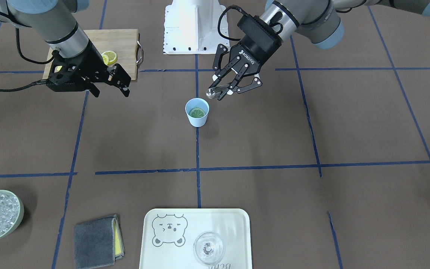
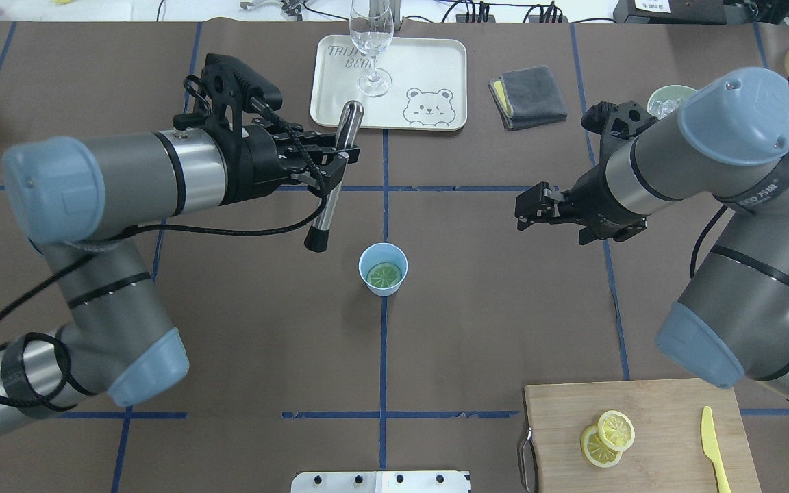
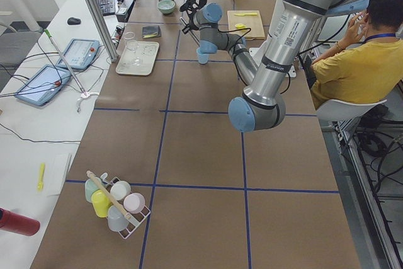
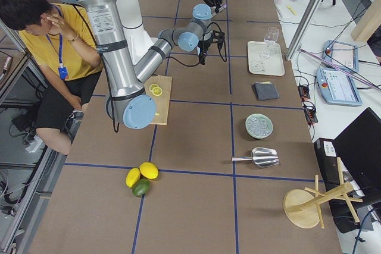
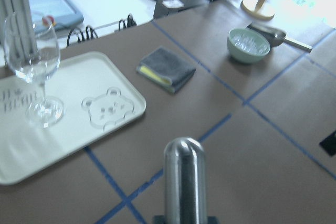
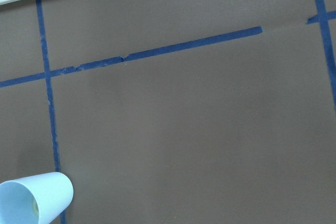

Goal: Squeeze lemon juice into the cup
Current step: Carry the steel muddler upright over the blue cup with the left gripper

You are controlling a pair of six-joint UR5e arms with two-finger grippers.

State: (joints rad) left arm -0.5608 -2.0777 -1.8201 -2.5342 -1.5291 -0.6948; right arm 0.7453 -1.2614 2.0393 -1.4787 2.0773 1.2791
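Left gripper (image 2: pixel 340 159) clamps a rod (image 2: pixel 326 212) near the cup (image 1: pixel 197 120); right gripper (image 2: pixel 524 205), apparently spread, hangs clear.

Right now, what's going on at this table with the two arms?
The left gripper is shut on a slim steel muddler with a black tip, held tilted, with the tip off to one side of the small light-blue plastic cup. One thin round lemon slice lies flat inside that cup. The right gripper hangs open and empty on the cup's other side. On the wooden cutting board sit two more slices.
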